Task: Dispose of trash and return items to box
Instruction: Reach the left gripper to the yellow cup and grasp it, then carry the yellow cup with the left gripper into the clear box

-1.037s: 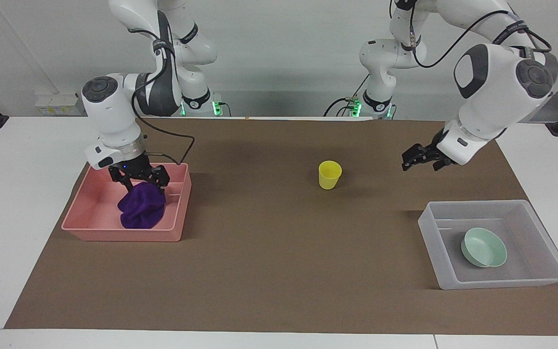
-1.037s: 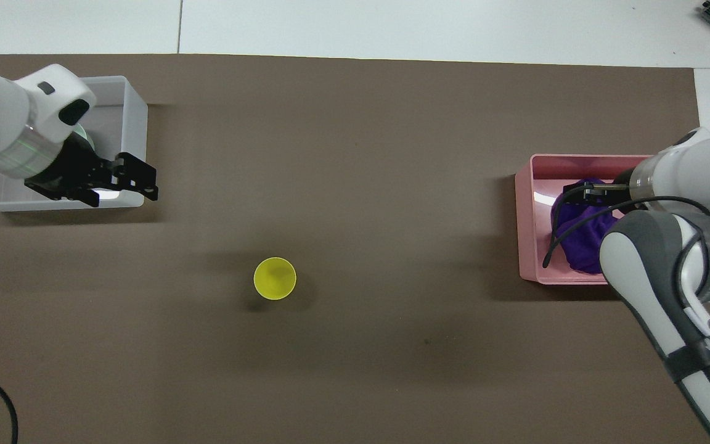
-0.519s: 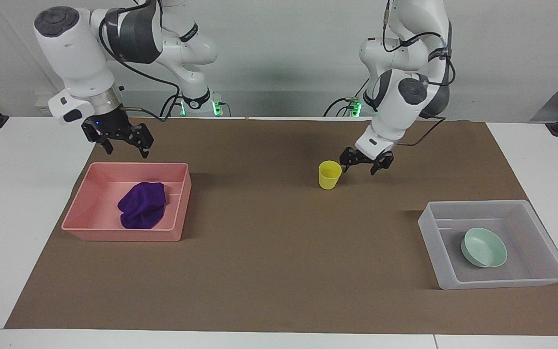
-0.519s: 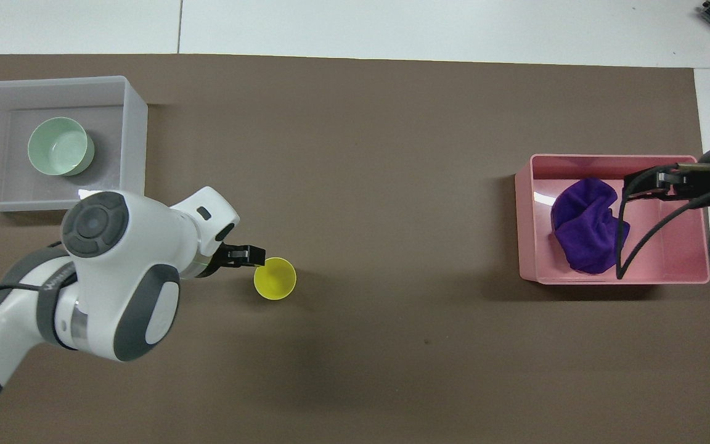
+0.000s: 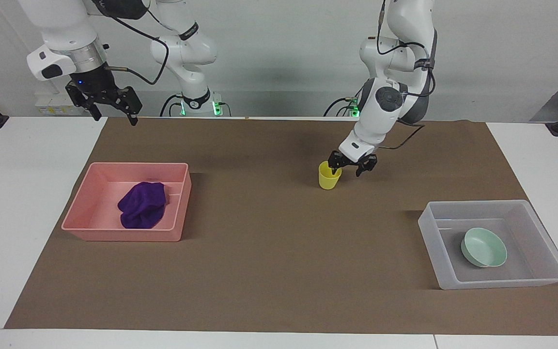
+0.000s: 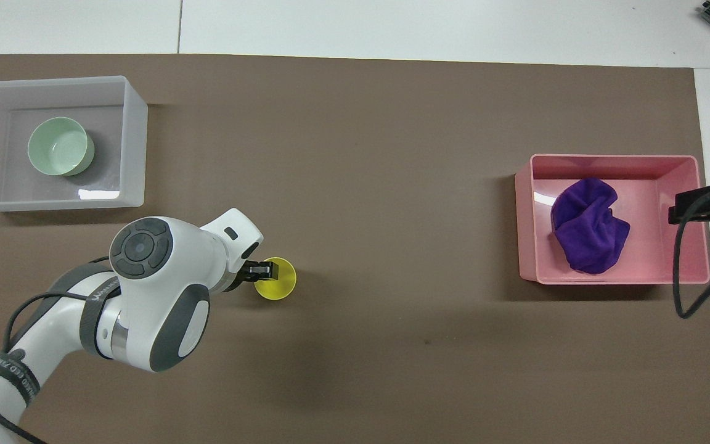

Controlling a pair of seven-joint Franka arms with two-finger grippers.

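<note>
Fingers of the left gripper (image 5: 351, 165) straddle the rim of the yellow cup (image 5: 329, 176) mid-counter, not yet squeezing. Right gripper (image 5: 106, 104) hangs wide open over the counter's edge by the pink bin (image 5: 178, 203) holding the purple cloth (image 5: 143, 205). Green bowl (image 5: 484, 247) sits in the clear box (image 5: 431, 242).

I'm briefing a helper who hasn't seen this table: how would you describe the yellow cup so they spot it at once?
Start from the brown mat covering the table. The yellow cup stands upright on it, alone between the pink bin and the clear bin, nearer the robots than both. It is the only yellow thing, and the left gripper is at its rim.
</note>
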